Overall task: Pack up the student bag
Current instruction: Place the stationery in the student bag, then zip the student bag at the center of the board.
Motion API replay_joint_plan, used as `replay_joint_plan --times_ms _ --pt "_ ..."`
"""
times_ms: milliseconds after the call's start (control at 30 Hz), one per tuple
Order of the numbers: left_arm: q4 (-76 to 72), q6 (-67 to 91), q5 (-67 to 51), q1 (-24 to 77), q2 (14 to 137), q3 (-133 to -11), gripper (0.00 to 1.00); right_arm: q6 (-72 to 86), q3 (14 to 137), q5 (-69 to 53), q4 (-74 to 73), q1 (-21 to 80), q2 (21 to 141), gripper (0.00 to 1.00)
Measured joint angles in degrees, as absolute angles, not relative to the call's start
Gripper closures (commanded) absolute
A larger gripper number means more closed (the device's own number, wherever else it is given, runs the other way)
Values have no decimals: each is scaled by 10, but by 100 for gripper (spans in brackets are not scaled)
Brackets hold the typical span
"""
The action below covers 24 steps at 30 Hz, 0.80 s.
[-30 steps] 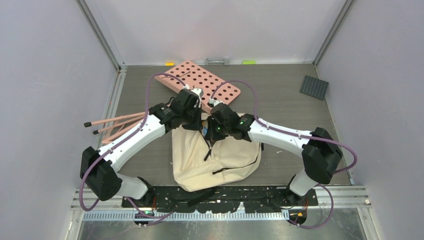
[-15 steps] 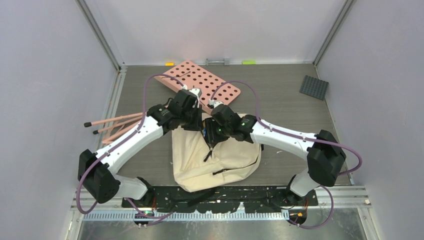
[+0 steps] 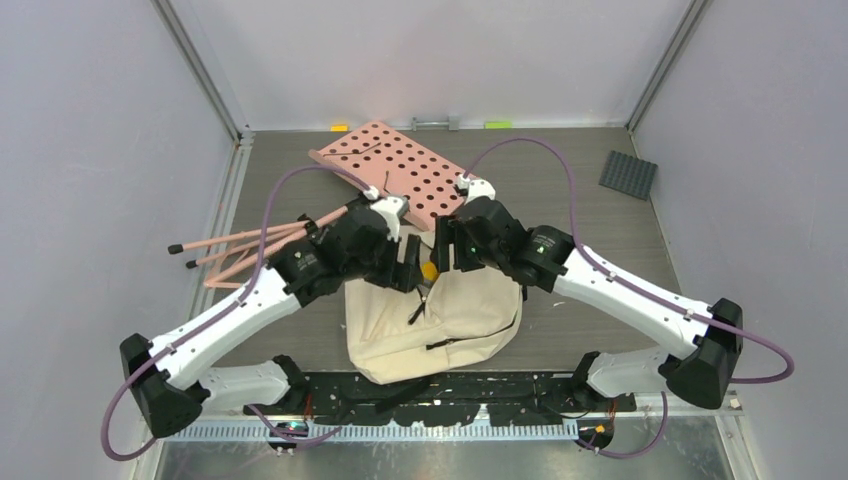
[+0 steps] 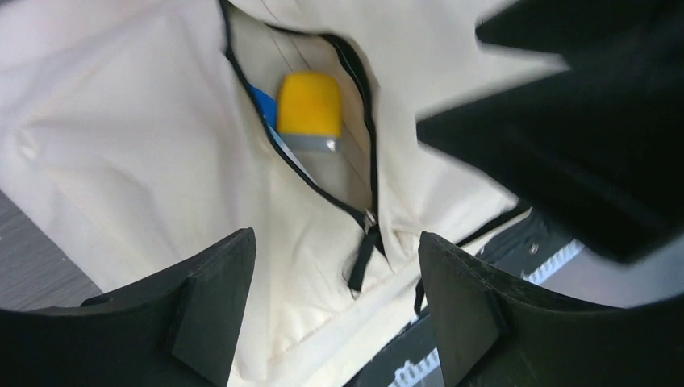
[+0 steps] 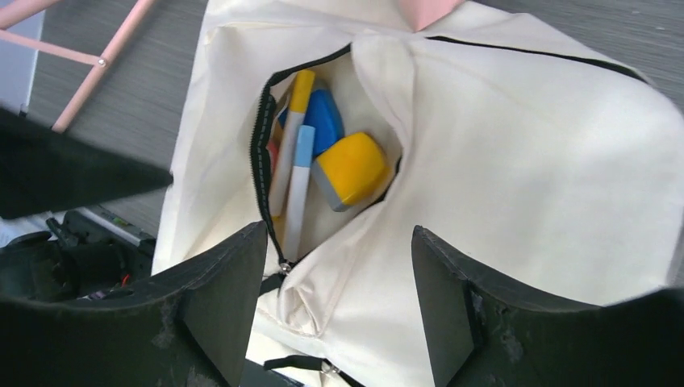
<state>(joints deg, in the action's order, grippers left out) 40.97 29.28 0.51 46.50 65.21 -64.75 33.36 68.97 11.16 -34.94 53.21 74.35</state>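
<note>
Hovering wide apart, empty: left jaws, right jaws, over student bag [image 3: 455,325]. Bag: soft cream fabric, black zipper agape, slumped near-middle on surface [image 3: 570,200]. Inside: rounded yellow block [image 5: 352,169], blue lump [image 5: 327,121], pens [image 5: 297,193]. Behind: pink perforated board [image 3: 400,160]. Left: thin pink rods [image 3: 240,245]. Surface grey wood-grain; pale walls.

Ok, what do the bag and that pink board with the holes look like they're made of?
The student bag looks like soft woven fabric, perhaps cotton canvas, matte cream; it creases and sags. The pink perforated board looks rigid and matte, probably plastic or painted wood; it lies flat with clean round holes.
</note>
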Motion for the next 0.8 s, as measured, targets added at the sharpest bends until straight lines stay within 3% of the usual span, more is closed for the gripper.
replay_joint_plan --times_ms 200,300,500,800 --pt "382 290 84 601 616 -548 25 335 651 174 -359 532 704 28" --pt "352 289 132 654 607 -484 32 333 625 196 -365 532 687 28" --pt "278 264 169 671 552 -387 45 322 620 194 -363 532 687 33" --pt "219 215 184 674 542 -380 46 320 605 174 -343 532 705 34"
